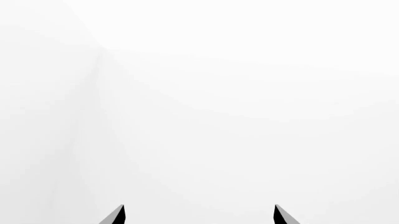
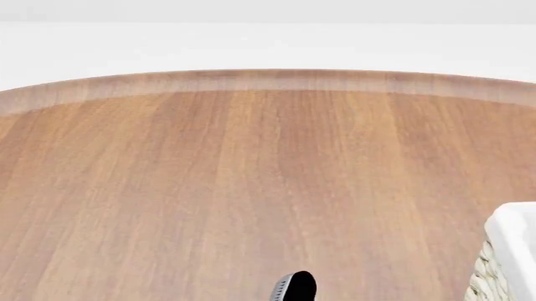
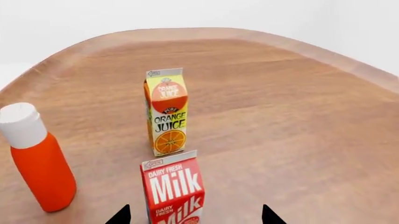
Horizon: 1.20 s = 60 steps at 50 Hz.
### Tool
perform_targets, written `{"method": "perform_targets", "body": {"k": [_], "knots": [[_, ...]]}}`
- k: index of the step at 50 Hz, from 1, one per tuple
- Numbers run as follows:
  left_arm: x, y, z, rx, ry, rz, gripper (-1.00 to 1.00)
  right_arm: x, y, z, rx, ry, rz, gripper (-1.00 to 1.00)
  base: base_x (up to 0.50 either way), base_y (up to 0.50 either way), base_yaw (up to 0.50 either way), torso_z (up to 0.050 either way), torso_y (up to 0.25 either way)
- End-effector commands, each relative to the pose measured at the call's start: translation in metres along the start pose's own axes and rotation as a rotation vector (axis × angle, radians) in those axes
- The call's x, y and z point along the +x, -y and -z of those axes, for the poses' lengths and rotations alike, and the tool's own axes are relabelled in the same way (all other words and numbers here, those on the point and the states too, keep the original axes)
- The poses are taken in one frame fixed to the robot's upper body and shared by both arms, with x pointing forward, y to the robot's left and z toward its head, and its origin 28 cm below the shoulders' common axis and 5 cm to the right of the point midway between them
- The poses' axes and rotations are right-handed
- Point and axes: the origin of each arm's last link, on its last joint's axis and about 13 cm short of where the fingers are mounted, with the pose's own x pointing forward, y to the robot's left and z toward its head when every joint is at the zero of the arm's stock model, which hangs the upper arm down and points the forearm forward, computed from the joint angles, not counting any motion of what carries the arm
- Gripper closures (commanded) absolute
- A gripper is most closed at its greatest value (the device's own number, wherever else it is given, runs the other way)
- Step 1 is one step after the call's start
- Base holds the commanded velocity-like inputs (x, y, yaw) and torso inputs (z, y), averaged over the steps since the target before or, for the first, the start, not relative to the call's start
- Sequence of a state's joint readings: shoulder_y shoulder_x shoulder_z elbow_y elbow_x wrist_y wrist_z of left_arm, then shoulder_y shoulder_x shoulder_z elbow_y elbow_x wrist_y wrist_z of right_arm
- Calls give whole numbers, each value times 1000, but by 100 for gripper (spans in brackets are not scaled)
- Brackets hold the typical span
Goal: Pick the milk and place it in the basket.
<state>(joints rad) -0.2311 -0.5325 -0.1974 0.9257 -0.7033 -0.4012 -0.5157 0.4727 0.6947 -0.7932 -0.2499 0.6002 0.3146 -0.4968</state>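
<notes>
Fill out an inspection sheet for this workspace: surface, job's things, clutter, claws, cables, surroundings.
Surface: round-edged wooden table, bare across most of the head view.
Job's things: milk carton upright, seen only in the right wrist view; basket, only a corner with its white liner at the head view's right edge.
Clutter: orange juice carton upright beyond the milk, apart from it; orange bottle with white cap, upright beside them.
Claws: right claw open, tips either side of the milk, not gripping; left claw open, facing blank white, nothing between its tips.
Cables: nothing seen.
Surroundings: plain white background; a dark rounded robot part at the head view's bottom edge.
</notes>
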Motion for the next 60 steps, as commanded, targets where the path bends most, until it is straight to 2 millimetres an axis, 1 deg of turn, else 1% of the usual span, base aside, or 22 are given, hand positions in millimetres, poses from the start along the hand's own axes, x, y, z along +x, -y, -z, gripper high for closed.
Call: {"method": "perform_targets", "body": {"k": [1, 13, 24, 45, 60], "knots": [[0, 0, 1, 1, -2, 2, -100, 12, 7, 5, 14, -40, -51, -100, 0, 0, 0, 0, 0], [-1, 0, 2, 0, -5, 1, -100, 25, 13, 11, 29, -64, -99, -100, 0, 0, 0, 0, 0], [-2, -1, 3, -2, -8, -2, -100, 37, 21, 13, 34, -74, -145, -100, 0, 0, 0, 0, 0], [-1, -1, 3, -2, -8, -5, -100, 62, 41, 21, 55, -88, -214, -100, 0, 0, 0, 0, 0], [-1, -2, 3, -3, -9, -7, -100, 80, 42, 35, 83, -110, -278, -100, 0, 0, 0, 0, 0]]}}
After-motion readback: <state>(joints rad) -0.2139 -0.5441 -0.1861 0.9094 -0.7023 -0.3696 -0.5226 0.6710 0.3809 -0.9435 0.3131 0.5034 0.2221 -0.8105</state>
